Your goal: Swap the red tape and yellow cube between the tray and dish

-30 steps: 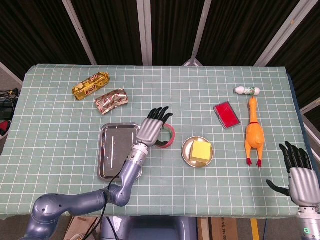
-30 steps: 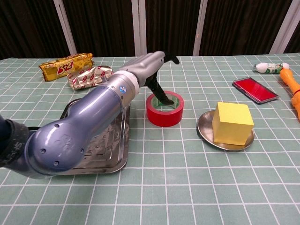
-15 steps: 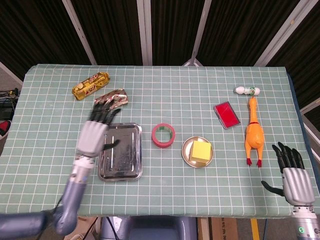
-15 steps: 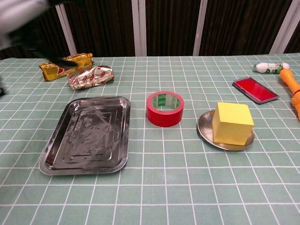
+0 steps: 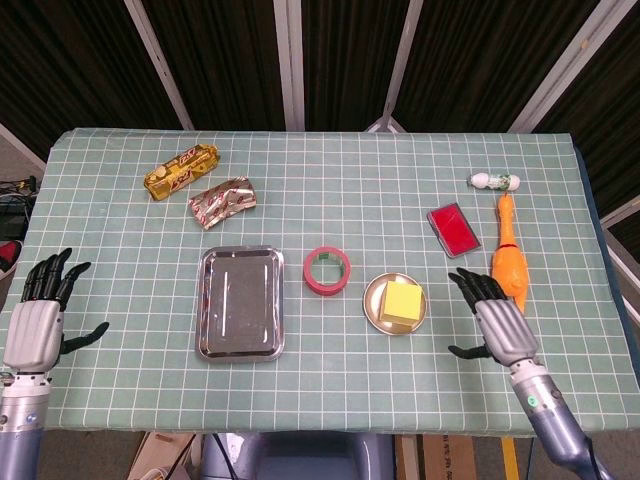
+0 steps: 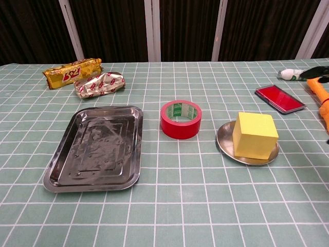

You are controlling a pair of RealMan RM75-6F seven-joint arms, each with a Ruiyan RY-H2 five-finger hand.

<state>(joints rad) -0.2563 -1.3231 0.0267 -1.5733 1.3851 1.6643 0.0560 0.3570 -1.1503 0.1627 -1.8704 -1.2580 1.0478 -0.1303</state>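
Note:
The red tape (image 5: 327,270) (image 6: 180,119) stands on the tablecloth between the steel tray (image 5: 240,302) (image 6: 97,148) and the round metal dish (image 5: 376,309) (image 6: 224,139). The yellow cube (image 5: 401,301) (image 6: 254,135) sits on the dish. The tray holds nothing. My left hand (image 5: 36,318) hovers open near the table's left front edge, far from the tray. My right hand (image 5: 493,318) is open, fingers spread, just right of the dish. In the chest view only dark fingertips (image 6: 320,70) show at the right edge.
Two snack packets lie at the back left, a gold one (image 5: 181,170) and a silver one (image 5: 222,201). At the right are a red flat case (image 5: 453,229), a rubber chicken (image 5: 509,262) and a small white bottle (image 5: 495,181).
My left hand let go of the tape beside the tray and withdrew to the table's left edge. My right hand came in from the front right corner toward the dish.

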